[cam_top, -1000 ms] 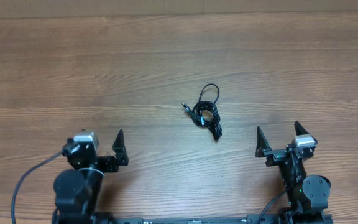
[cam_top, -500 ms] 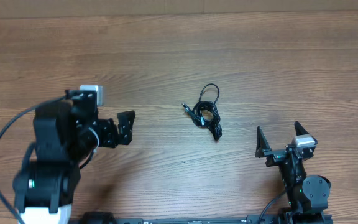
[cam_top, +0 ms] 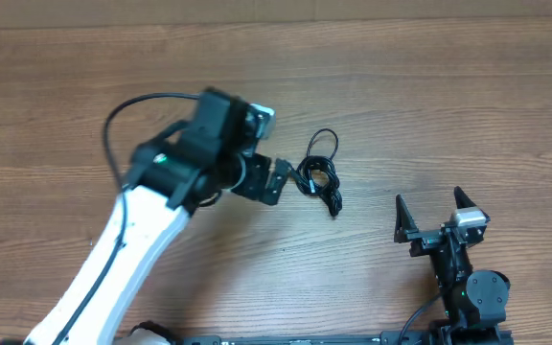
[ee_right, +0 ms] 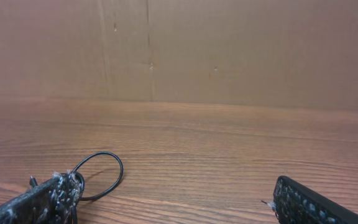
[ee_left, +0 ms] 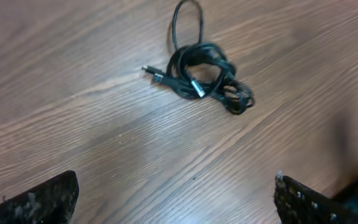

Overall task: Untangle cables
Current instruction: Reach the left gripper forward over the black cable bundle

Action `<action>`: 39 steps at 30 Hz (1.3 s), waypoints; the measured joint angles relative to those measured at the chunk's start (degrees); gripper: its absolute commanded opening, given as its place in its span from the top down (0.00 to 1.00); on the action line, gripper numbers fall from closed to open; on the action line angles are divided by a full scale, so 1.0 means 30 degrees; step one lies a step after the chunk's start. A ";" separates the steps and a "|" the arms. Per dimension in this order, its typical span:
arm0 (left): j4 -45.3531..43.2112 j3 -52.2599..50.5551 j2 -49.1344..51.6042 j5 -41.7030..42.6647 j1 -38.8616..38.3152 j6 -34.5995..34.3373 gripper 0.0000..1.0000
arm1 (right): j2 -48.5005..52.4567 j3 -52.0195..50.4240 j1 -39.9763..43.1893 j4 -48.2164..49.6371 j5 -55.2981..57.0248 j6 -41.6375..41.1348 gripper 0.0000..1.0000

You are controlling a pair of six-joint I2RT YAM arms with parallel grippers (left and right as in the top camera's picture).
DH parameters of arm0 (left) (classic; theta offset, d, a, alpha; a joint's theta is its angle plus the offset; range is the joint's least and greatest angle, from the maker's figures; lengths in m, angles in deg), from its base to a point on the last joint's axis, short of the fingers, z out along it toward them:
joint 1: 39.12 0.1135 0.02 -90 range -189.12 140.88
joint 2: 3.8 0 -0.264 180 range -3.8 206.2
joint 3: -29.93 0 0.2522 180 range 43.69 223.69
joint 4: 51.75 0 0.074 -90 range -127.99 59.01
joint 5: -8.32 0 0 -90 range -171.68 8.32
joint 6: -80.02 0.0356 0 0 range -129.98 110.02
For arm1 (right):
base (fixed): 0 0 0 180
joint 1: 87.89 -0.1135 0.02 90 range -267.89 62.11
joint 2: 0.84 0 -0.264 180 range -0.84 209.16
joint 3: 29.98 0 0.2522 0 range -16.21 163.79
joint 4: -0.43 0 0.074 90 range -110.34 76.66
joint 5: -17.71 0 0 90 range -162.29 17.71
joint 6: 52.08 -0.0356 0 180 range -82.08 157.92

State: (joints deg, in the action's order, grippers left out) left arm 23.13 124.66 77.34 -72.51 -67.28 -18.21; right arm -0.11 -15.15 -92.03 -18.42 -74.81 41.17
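The cables lie as one small knotted black bundle near the middle of the wooden table, with one loop sticking out at the far side and a small plug at the left. My left gripper is open just left of the bundle. In the left wrist view the bundle lies ahead of the wide-apart fingers, and nothing is between them. My right gripper stands open near the front right, apart from the cables. Its camera sees only the loop past its left finger.
The left arm's white link stretches diagonally over the front left of the table, with its thick black wire arching above it. A brown cardboard wall closes off the table's far edge.
The left arm has swung from the front left corner up and right across the table, ending beside the cable bundle. The right arm and the cables have not moved.
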 measured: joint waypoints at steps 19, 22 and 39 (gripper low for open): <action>-0.2871 0.0044 0.9056 -0.1078 -0.1100 -0.9996 0.00 | 0.0000 0.0000 -0.0007 -0.0015 -0.0007 -0.0007 0.00; -0.3111 0.0044 0.9646 -0.2528 -0.1763 -1.2101 0.00 | 0.0000 0.0000 -0.0007 -0.0007 0.0000 0.0000 0.00; -0.6477 0.0066 1.1628 -0.3643 -0.3111 -1.4659 0.00 | 0.0000 0.0000 0.0000 -0.0029 0.0000 0.0000 0.00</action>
State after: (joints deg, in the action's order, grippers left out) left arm 3.70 124.86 112.22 -83.44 -76.61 -62.19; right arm -0.11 -15.15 -92.03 -18.50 -74.81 41.17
